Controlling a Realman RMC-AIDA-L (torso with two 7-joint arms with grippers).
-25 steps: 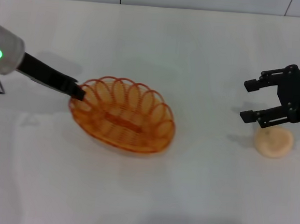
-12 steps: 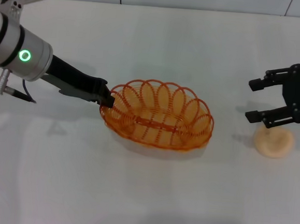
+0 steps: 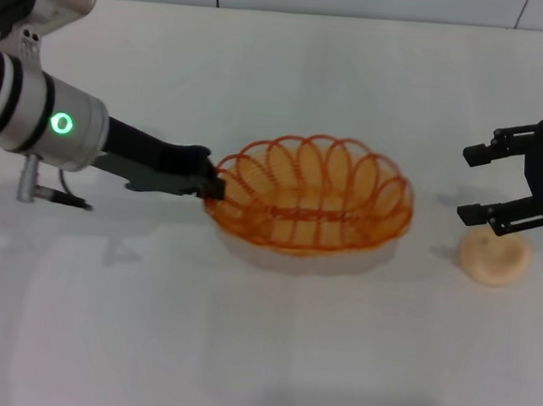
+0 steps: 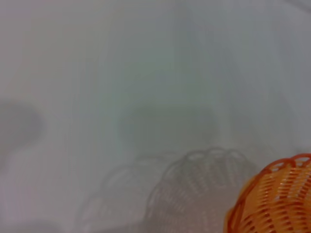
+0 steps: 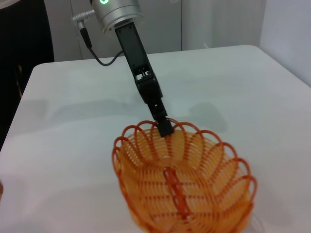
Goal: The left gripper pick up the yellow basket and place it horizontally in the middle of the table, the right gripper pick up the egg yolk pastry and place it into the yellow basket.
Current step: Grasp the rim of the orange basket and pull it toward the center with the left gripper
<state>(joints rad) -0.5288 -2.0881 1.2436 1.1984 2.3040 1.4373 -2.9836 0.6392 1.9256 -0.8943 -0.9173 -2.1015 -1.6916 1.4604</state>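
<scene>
Oval orange-yellow wire basket [image 3: 312, 196] has shifted toward 3 o'clock, now mid-tabletop [image 3: 260, 353], its 9 o'clock rim clamped by the left pincer [image 3: 213, 185]. Right pincer [image 3: 487, 185] hangs open above the cream round pastry [image 3: 496, 256] at 3 o'clock.

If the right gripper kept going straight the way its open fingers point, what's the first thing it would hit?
Probably the oval orange-yellow wire basket. The right gripper hovers open just above the pale round pastry, fingers pointing across the white table toward the basket's near end; its height is unclear, so it might pass over the rim.
</scene>
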